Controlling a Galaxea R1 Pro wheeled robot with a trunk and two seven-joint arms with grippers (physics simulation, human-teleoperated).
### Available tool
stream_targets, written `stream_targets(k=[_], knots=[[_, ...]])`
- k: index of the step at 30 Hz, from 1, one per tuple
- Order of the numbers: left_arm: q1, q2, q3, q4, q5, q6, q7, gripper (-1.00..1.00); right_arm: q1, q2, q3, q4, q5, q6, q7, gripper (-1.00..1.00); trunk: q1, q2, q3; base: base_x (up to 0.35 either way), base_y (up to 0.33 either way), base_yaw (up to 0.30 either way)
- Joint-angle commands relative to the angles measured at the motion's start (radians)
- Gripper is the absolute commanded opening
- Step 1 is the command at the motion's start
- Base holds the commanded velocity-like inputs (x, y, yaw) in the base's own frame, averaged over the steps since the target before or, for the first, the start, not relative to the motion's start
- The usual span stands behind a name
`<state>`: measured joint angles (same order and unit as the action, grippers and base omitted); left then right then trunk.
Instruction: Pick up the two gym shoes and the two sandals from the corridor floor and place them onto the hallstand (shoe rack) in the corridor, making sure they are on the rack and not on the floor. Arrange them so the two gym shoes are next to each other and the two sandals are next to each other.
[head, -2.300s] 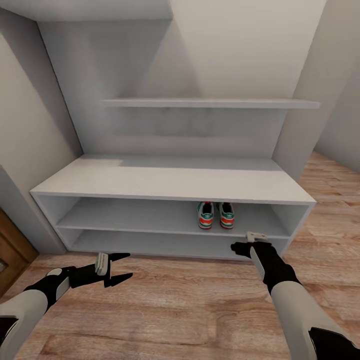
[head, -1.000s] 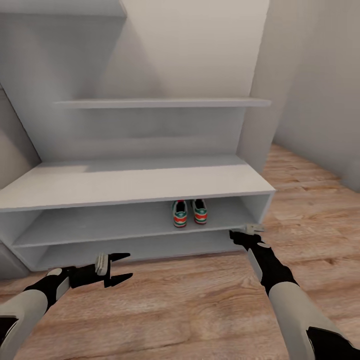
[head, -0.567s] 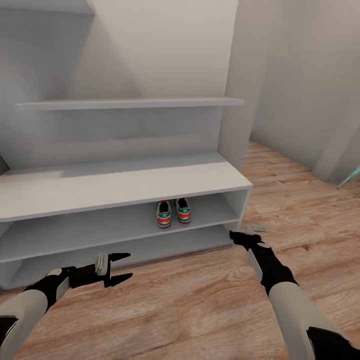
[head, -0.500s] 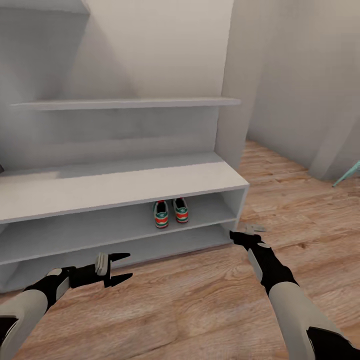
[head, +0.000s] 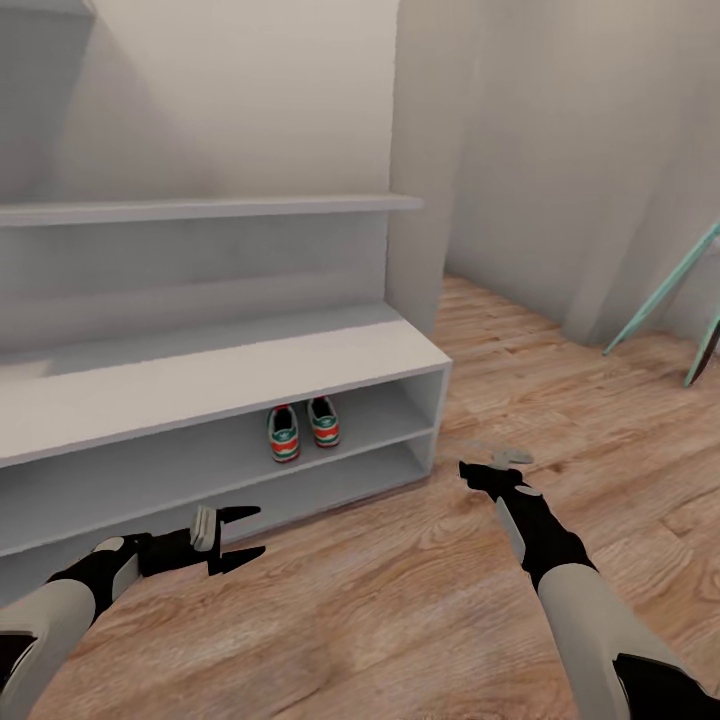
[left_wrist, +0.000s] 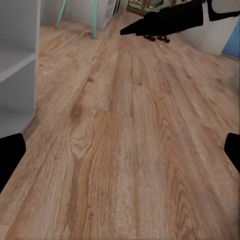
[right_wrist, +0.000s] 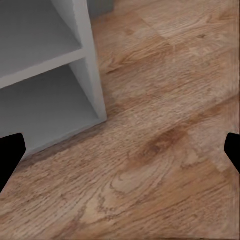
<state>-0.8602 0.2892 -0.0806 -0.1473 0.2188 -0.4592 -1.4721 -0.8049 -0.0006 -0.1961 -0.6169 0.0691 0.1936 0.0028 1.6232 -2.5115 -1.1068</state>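
Hallstand (head: 200, 375): a pale grey-white unit is seen against the wall at the left of the head view, with a bench top, two low open shelf levels beneath it and a floating wall shelf (head: 200, 209) above.
Gym shoes (head: 302, 430): the two white sneakers with green stripes and red-orange heels are set side by side on the upper of the two open shelf levels, near the unit's right end, heels turned outward (a narrow gap shows between them).
Corridor floor (head: 420, 590): light brown wood planks are spread in front of the hallstand and on past its right end.
Left gripper (head: 240, 533): it is held low over the floor in front of the hallstand's lower shelf, jaws spread apart and nothing between them; in the left wrist view its two dark fingertips (left_wrist: 10, 157) are seen at opposite edges with bare planks between.
Right gripper (head: 478, 472): it is held just above the floor, beside the hallstand's right end; its fingers are seen wide apart in the right wrist view (right_wrist: 10, 152), with nothing gripped, over the planks next to the unit's end panel.
Turquoise legs (head: 660, 290): slanted thin legs of some furniture are seen at the far right, well apart from the hallstand.
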Motion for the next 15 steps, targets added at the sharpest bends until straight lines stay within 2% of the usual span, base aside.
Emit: stream_targets(k=[1,12,15], knots=[[0.000,0.001,-0.008,0.000,0.010,-0.006,-0.001,1.00,0.000,0.001,-0.002,-0.001,0.007,0.006,0.000,1.00,0.000,0.000,-0.001,0.000,0.000,-0.269],[0.000,-0.003,-0.008,0.000,0.010,-0.006,-0.002,1.00,0.000,0.001,-0.002,-0.002,0.008,0.006,0.000,1.00,0.000,0.000,-0.001,0.000,0.000,-0.269],[0.000,-0.005,-0.008,0.000,0.010,-0.006,-0.002,1.00,0.000,0.001,-0.003,-0.003,0.008,0.006,0.000,1.00,-0.002,0.000,0.011,0.000,0.000,-0.269]])
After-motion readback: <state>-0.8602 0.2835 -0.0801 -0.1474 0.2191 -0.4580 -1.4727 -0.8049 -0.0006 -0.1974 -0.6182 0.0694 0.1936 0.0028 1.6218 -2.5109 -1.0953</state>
